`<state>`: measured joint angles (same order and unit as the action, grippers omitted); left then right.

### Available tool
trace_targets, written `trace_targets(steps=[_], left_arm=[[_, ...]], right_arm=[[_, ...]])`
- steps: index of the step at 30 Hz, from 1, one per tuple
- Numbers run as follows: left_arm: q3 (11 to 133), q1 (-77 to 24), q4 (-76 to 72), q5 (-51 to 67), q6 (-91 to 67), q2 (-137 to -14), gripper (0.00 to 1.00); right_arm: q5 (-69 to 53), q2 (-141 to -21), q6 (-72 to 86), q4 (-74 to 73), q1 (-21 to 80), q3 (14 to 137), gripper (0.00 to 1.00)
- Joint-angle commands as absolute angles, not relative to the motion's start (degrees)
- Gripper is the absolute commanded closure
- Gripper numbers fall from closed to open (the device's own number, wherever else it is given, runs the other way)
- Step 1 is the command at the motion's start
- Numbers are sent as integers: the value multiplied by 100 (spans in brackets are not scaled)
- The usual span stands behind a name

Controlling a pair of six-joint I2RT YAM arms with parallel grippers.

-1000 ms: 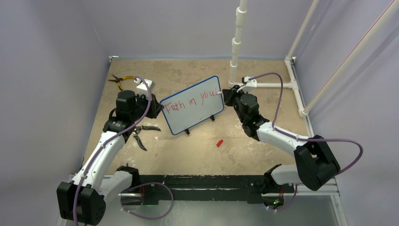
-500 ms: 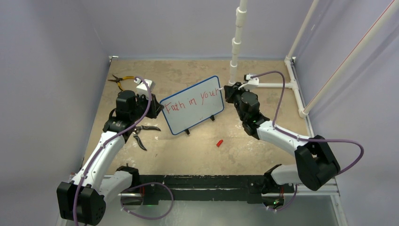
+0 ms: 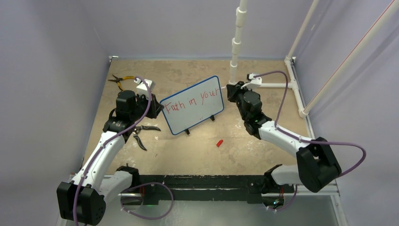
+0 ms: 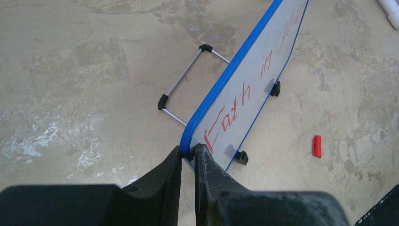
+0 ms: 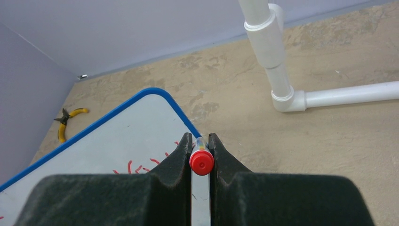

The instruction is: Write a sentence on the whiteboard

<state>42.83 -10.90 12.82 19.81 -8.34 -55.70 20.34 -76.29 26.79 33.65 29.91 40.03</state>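
The whiteboard (image 3: 197, 113) stands tilted on its black feet mid-table, blue-framed, with the sentence (image 3: 190, 100) in red along its top reading "Fath in your". My left gripper (image 3: 157, 108) is shut on the board's left edge; in the left wrist view its fingertips pinch the blue frame (image 4: 188, 141) at the upper corner. My right gripper (image 3: 229, 92) is at the board's upper right corner, shut on a marker (image 5: 201, 161) with a red end. The marker points at the board's right edge (image 5: 188, 123); whether the tip touches it I cannot tell.
A red marker cap (image 3: 219, 142) lies in front of the board. Black cutters (image 3: 141, 134) lie by the left arm, yellow pliers (image 3: 120, 80) at the back left. A white pipe frame (image 3: 235, 47) stands just behind the right gripper. The board's wire stand (image 4: 183, 84) sticks out behind.
The last word has grown from "you" to "your". The right gripper has drifted a little right, off the lettering toward the board's edge. The left gripper and board have not moved.
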Motion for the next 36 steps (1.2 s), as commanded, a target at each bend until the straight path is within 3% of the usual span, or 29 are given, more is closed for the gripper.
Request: trace_targets(steps=[1, 11, 17, 28, 36], left_arm=[[4207, -1088, 1166, 2090, -765, -5604, 100], [4185, -1088, 1128, 2107, -804, -5572, 100], [4160, -1090, 1095, 2141, -833, -5581, 100], [4123, -1090, 1046, 2249, -898, -5591, 100], [4102, -1090, 1031, 2340, -905, -5546, 100]], right_arm=[[1961, -7124, 2597, 3464, 2957, 3953, 100], [987, -6227, 2468, 3318, 2971, 3488, 100], [421, -6085, 2726, 4093, 3481, 2819, 100], [1279, -7497, 2987, 5623, 5417, 2868, 100], [1710, -8598, 2885, 5924, 5888, 3462, 100]])
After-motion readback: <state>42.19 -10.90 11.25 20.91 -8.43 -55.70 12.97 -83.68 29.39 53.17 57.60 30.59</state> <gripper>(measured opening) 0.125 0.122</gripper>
